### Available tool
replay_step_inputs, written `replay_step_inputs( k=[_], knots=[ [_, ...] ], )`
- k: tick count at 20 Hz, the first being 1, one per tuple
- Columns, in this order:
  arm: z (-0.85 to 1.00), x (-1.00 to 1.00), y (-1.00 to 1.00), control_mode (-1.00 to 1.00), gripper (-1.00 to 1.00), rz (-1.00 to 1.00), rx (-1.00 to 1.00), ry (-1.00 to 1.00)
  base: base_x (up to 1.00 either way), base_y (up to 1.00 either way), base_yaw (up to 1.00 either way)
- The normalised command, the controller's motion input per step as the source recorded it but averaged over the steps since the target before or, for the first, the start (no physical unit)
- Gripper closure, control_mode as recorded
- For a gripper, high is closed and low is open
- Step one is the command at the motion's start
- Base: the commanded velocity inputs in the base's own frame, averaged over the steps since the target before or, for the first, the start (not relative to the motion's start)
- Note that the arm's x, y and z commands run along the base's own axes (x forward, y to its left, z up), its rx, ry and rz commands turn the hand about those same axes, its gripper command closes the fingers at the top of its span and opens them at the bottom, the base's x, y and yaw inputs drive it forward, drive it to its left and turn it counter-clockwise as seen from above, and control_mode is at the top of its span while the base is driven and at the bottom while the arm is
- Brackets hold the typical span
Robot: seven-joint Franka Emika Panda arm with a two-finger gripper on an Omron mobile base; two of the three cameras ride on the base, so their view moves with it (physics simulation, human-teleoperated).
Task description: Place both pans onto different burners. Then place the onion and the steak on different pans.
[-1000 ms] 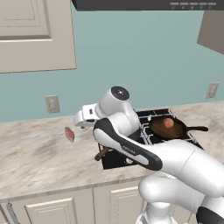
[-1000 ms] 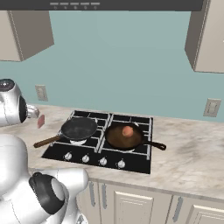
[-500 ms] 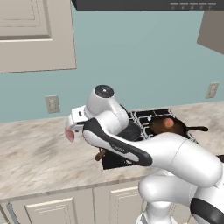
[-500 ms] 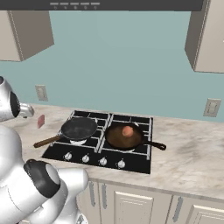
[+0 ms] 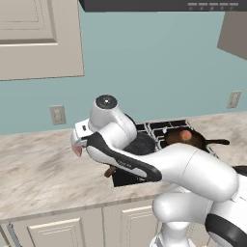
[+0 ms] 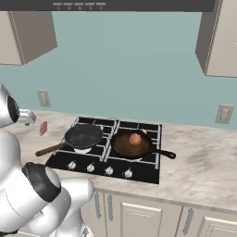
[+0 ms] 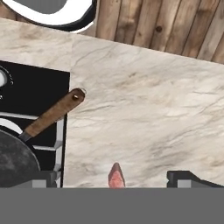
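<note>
My gripper [image 7: 115, 181] hangs open well above the counter, its two dark fingertips [image 7: 44, 178] wide apart on either side of the steak [image 7: 116, 176]. The steak [image 6: 43, 128] is a small pinkish-red slab lying on the marble left of the cooktop [image 6: 146, 172]. On the front left burner sits the black pan [image 6: 84, 135], its wooden handle [image 6: 48, 149] reaching out over the counter. The reddish-brown pan [image 6: 125, 147] is on the front right burner with the onion [image 6: 134, 139] inside. The steak [image 5: 77, 150] shows under my hand.
Marble counter [image 7: 148, 105] stretches left of the cooktop; the wooden handle [image 7: 54, 112] lies close to the steak. A wall outlet [image 6: 43, 98] is behind, wall cabinets and a hood overhead. My own arm hides much of the cooktop in the left base view.
The arm has swung left and down, bringing the hand from beside the cooktop to over the steak. Pans, onion and steak have not moved. The jaws stayed wide.
</note>
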Motion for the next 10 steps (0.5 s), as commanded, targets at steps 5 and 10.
replay_step_inputs(
  k=[5,10],
  knots=[
    [-0.18,0.13,0.00,-1.00,-1.00,0.00,-0.05,0.00,0.00,0.00,0.00],
    [-0.17,0.14,0.00,-1.00,-1.00,0.00,-0.01,0.00,0.00,0.00,0.00]
  ],
)
